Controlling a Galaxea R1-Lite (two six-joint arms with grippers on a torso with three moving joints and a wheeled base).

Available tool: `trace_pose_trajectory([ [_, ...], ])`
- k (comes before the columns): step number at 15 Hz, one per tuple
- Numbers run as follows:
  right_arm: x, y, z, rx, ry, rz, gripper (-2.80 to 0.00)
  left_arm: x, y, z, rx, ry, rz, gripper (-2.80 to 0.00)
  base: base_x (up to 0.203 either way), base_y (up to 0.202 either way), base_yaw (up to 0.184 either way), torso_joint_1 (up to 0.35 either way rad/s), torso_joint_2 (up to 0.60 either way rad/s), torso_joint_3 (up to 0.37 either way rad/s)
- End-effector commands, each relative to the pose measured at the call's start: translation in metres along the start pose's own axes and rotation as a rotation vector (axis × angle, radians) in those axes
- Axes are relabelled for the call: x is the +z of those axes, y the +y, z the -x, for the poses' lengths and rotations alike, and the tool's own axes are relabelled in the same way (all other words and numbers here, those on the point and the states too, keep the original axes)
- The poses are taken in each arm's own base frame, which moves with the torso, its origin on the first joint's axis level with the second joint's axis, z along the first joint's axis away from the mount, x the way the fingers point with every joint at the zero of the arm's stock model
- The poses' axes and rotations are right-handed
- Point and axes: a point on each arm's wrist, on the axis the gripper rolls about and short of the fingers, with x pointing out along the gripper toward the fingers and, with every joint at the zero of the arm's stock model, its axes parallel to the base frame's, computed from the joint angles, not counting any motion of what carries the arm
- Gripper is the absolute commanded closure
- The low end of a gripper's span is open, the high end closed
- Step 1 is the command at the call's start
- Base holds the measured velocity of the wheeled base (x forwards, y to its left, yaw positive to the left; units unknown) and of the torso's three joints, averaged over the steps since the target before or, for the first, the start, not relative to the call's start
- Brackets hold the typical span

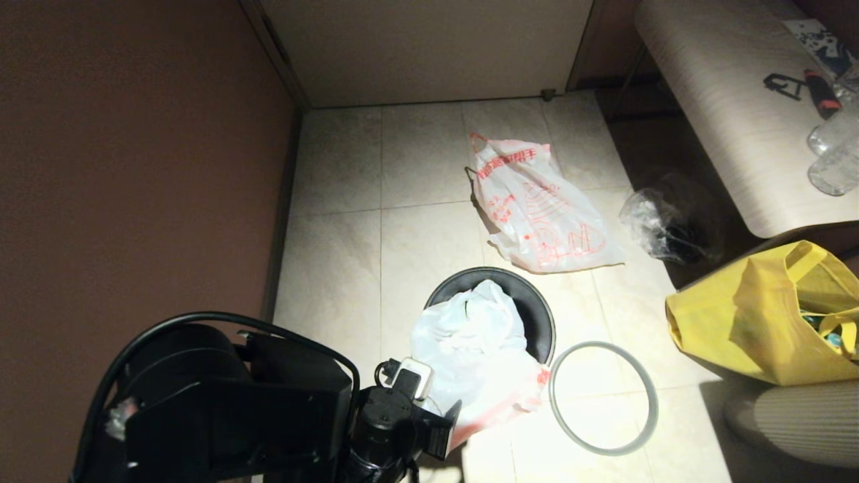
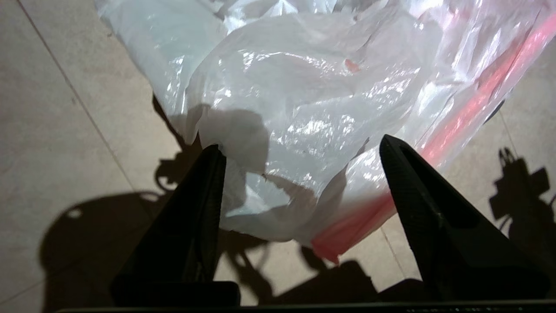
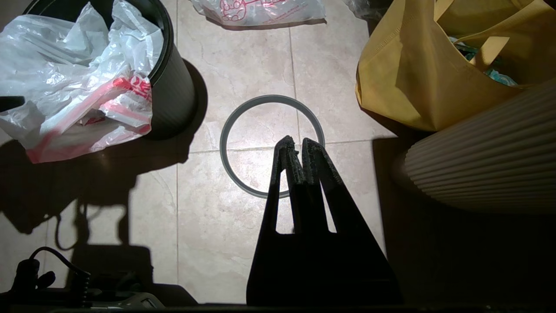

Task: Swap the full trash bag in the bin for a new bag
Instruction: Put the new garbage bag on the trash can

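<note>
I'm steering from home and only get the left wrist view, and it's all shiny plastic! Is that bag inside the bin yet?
Observer: Partly. The thin cloudy-white plastic bag is stuffed in the small round black plastic bin. It hangs over the near rim, between the open left gripper's fingers.
Operator: Where's the bin's ring?
Observer: The thin grey hoop lies flat on the tiles beside the bin, on the robot's right. The right gripper is shut and holds nothing.
Operator: And the new bag?
Observer: The white plastic bag with bold red-orange print lies on the floor beyond the bin.
</note>
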Motion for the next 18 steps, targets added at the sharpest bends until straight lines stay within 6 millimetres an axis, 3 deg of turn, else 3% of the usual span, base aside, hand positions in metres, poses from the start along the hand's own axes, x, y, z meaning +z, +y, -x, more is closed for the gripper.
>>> trace_pose_trajectory([
  [1, 0.000, 0.000, 0.000, 0.000, 0.000, 0.000, 0.00, 0.004, -0.004, -0.013, -0.003, -0.035, 0.011, -2.80, 0.000, 0.000, 0.000, 0.000, 0.00, 0.000],
  [3, 0.000, 0.000, 0.000, 0.000, 0.001, 0.000, 0.00, -0.002, -0.007, -0.022, -0.002, -0.008, 0.002, -2.80, 0.000, 0.000, 0.000, 0.000, 0.00, 0.000],
  [9, 0.000, 0.000, 0.000, 0.000, 0.000, 0.000, 0.00, 0.000, -0.009, -0.025, -0.005, -0.016, 0.003, -2.80, 0.000, 0.000, 0.000, 0.000, 0.00, 0.000],
  [15, 0.000, 0.000, 0.000, 0.001, 0.000, 0.000, 0.00, -0.011, -0.015, -0.001, -0.022, 0.033, -0.021, -2.80, 0.000, 0.000, 0.000, 0.000, 0.00, 0.000],
  [18, 0.000, 0.000, 0.000, 0.000, 0.000, 0.000, 0.00, -0.016, -0.018, -0.001, -0.026, 0.049, -0.017, -2.80, 0.000, 0.000, 0.000, 0.000, 0.00, 0.000],
])
